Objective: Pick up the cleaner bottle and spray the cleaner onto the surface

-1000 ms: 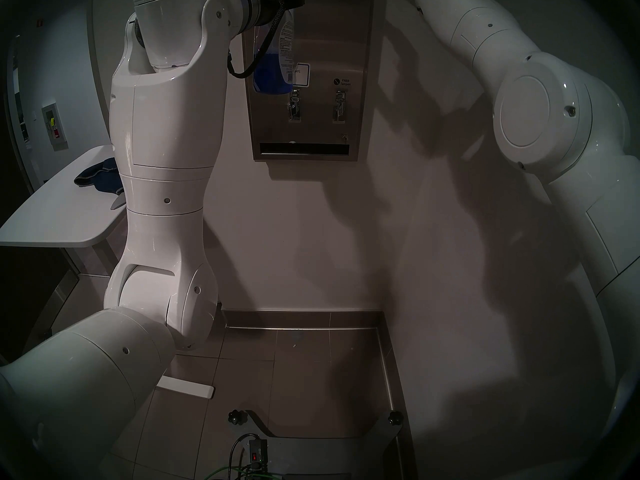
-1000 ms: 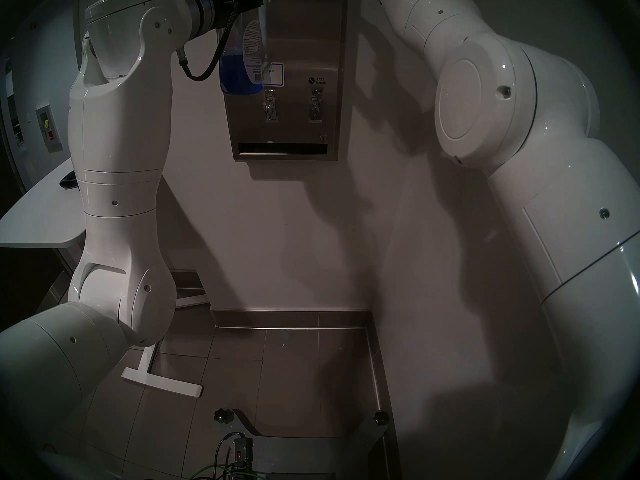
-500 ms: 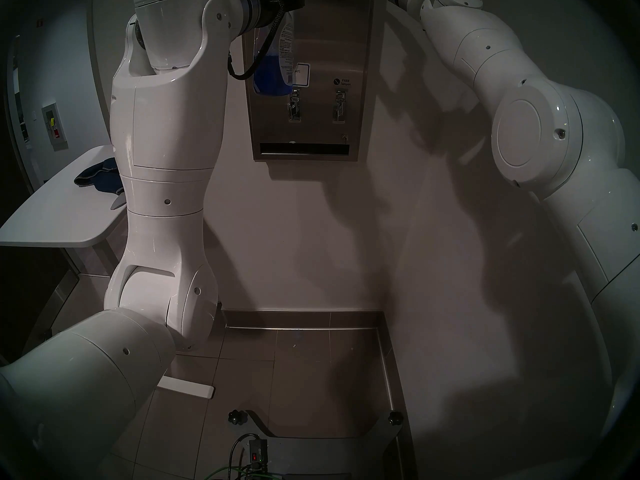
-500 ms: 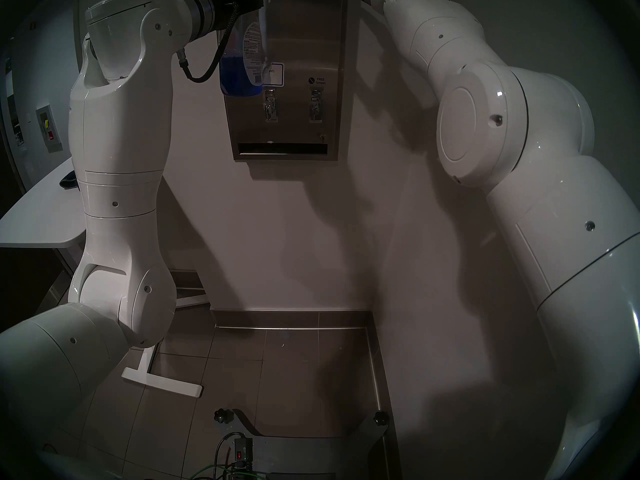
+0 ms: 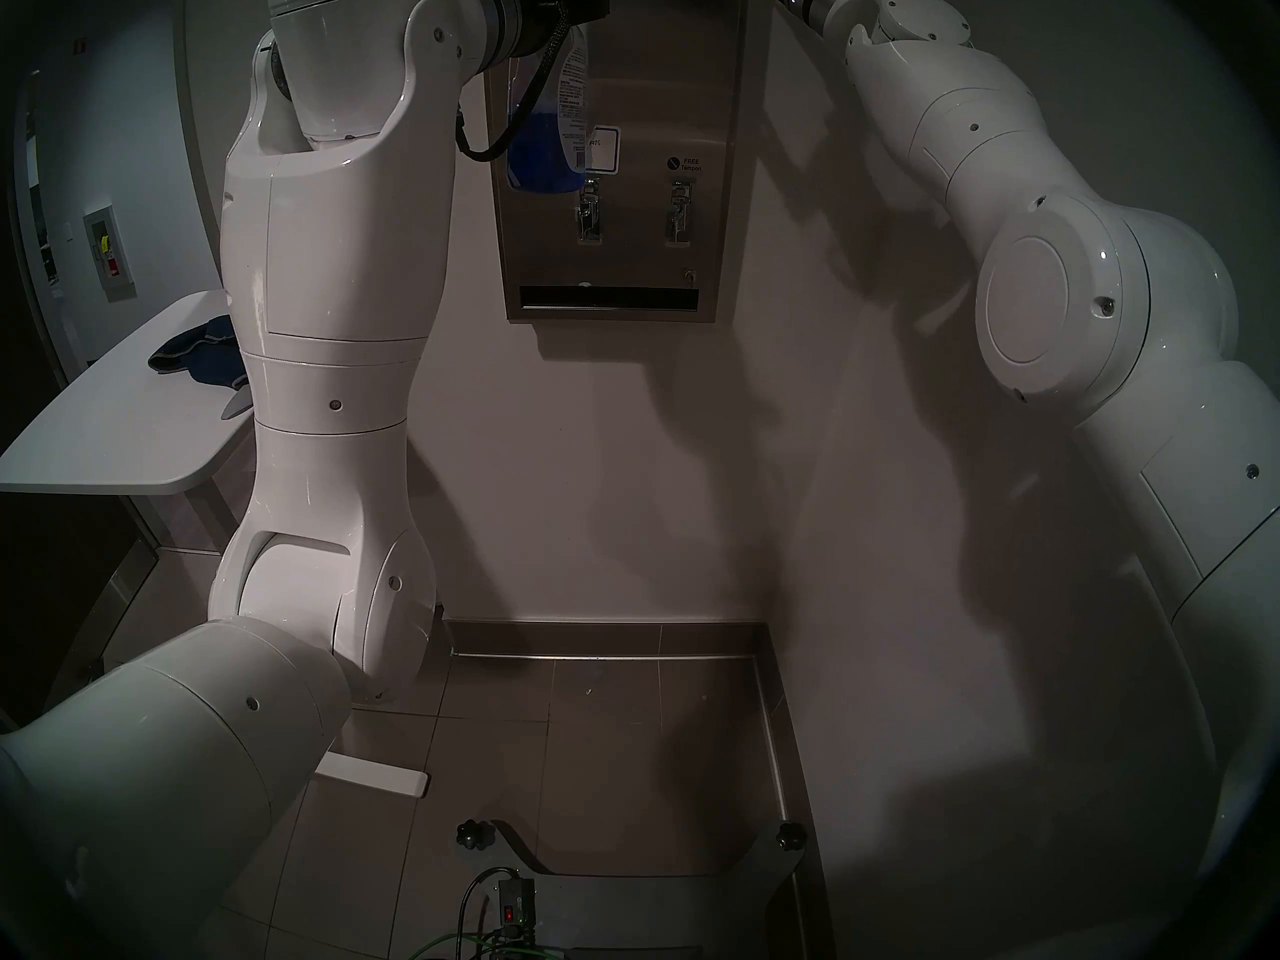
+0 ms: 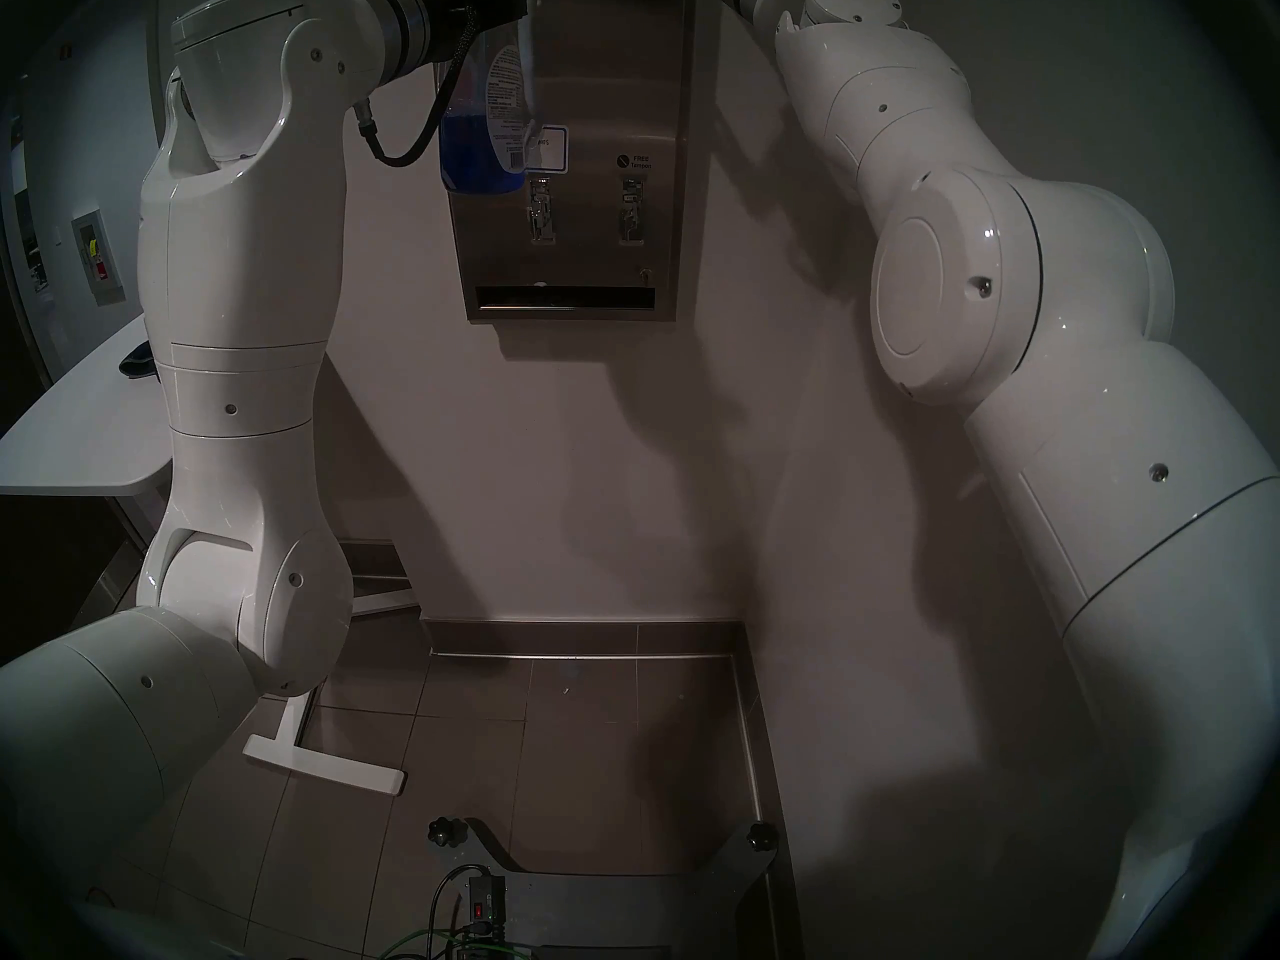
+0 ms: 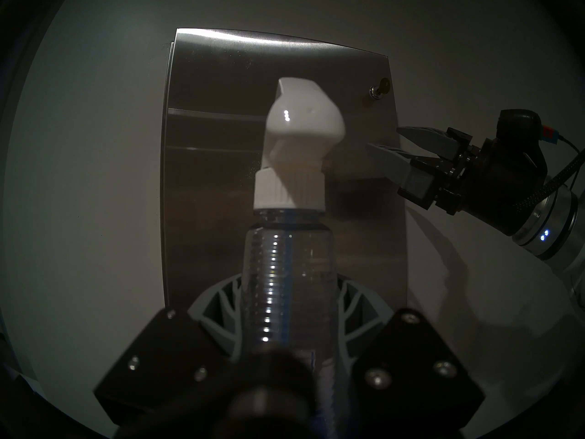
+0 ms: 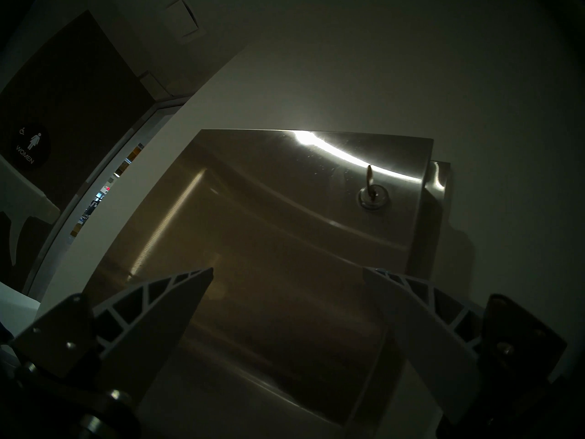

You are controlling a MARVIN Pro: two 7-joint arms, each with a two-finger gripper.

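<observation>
Now my right end effector (image 7: pixel 384 143), fingers spread wide and empty, has swung down beside the white trigger head of the tall clear plastic cleaner bottle (image 7: pixel 286 270), which my left end effector (image 7: pixel 289 318) clamps upright before the brushed stainless-steel dispenser front (image 5: pixel 665 106); squeezing the trigger looks next.

Tight quarters at the dispenser's upper front

The cleaner bottle (image 7: pixel 289 270), clamped in the left gripper (image 7: pixel 289 321), stands before the steel dispenser (image 7: pixel 209 143); the spread-fingered right gripper (image 7: pixel 384 143) crowds its right edge near the key lock (image 7: pixel 378 91). The left edge and the wall (image 7: pixel 95 175) beside it lie free.
</observation>
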